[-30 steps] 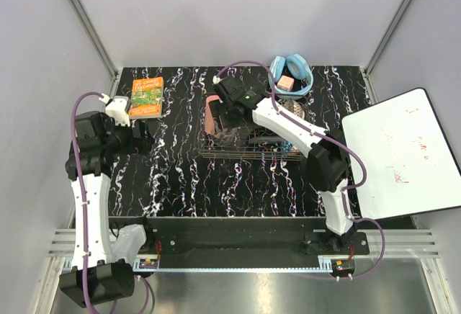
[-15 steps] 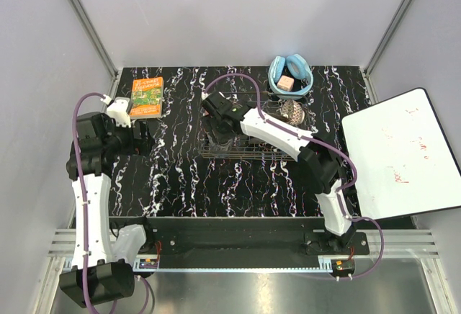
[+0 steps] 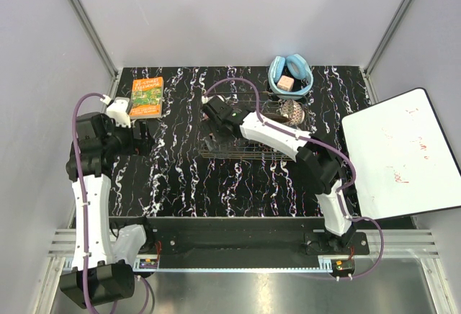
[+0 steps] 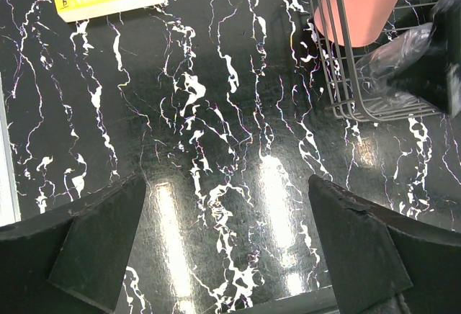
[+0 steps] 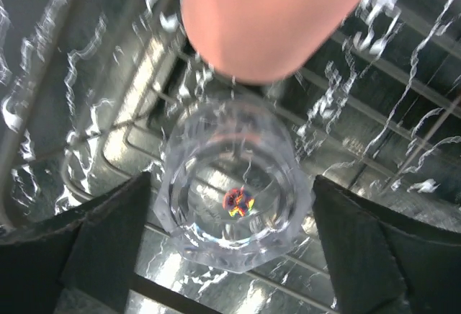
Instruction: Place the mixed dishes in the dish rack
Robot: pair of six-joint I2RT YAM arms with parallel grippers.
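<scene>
Widest thing here is the black marbled table (image 3: 180, 184), and on it, a little toward 1 o'clock from its middle, lies the dish rack (image 3: 259, 153), silvery wire and low-sided. The right arm stretches across to the rack's 9 o'clock end. The left arm hangs back at the table's 9 o'clock side, and the left gripper (image 4: 227, 178) has its jaws spread wide over bare table, carrying nothing. Out at 10 o'clock there's the orange-green book (image 3: 147, 96), and at 1 o'clock the light-blue headphones (image 3: 290, 73). Neither belongs in the rack.

Now the smaller pieces. The salmon-pink plastic cup (image 5: 274, 19) is already inside the wires at that 9 o'clock end. Directly at its 6 o'clock sits the small clear glass tumbler (image 5: 230, 202), seen straight down its axis, with the right gripper (image 5: 232, 178) pinching it, one finger against each side, by my reading.

The step in hand looks like seating that tumbler. Done well, it goes down slowly and clear of the cup until the glass bears on several wires, not one. The jaws should part only once it rests, and the gripper should back out along the tumbler's axis so nothing tips.
</scene>
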